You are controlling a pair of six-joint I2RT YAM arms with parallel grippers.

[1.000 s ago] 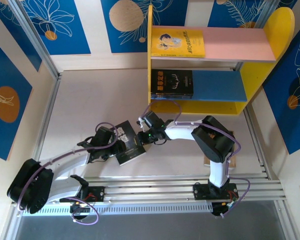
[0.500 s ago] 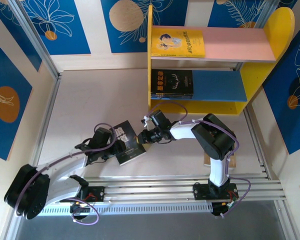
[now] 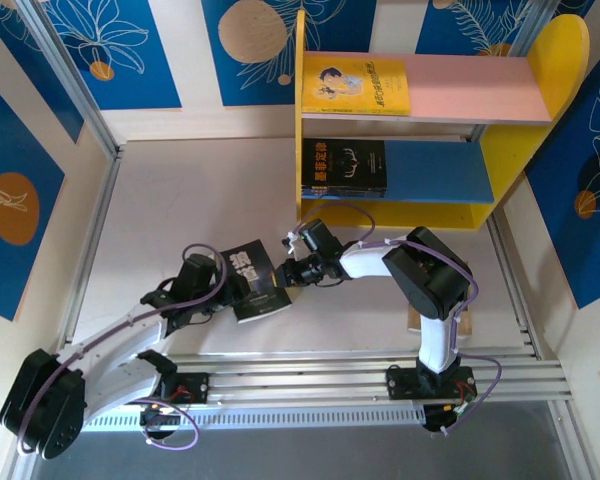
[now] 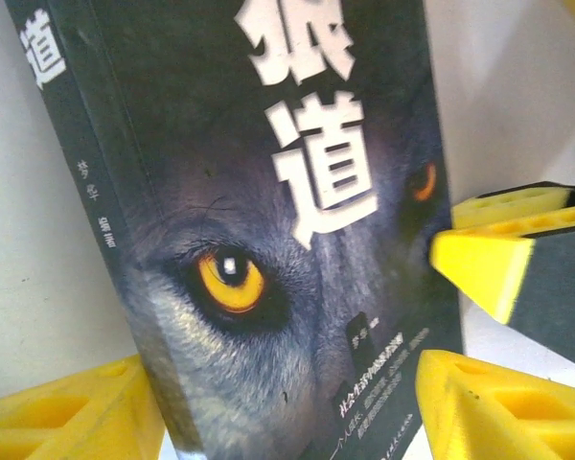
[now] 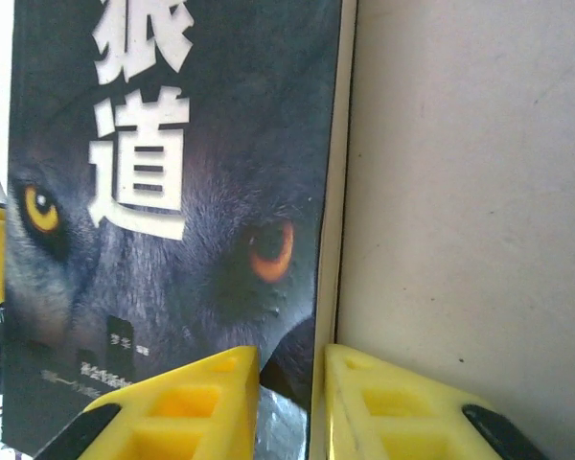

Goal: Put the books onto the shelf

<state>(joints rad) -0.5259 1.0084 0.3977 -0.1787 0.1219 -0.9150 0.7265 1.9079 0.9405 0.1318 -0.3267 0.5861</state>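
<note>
The wolf-cover book [image 3: 257, 283] is near the middle of the bench's [image 3: 180, 190] near edge, well apart from the shelf [image 3: 480, 85]. The right end effector [image 3: 286, 272] pinches its page edge, probably to carry it shelfward. The left end effector [image 3: 232, 292] straddles its width, and I cannot tell whether it is gripping.

Fixed surroundings of my work area

A white tabletop [image 3: 180, 200] lies ahead of me, with aluminium rails [image 3: 310, 372] along its near edge and an aluminium frame bar [image 3: 92, 225] down its left side. Blue wall panels [image 3: 115, 45] printed with white leaves and orange discs enclose it.
</note>
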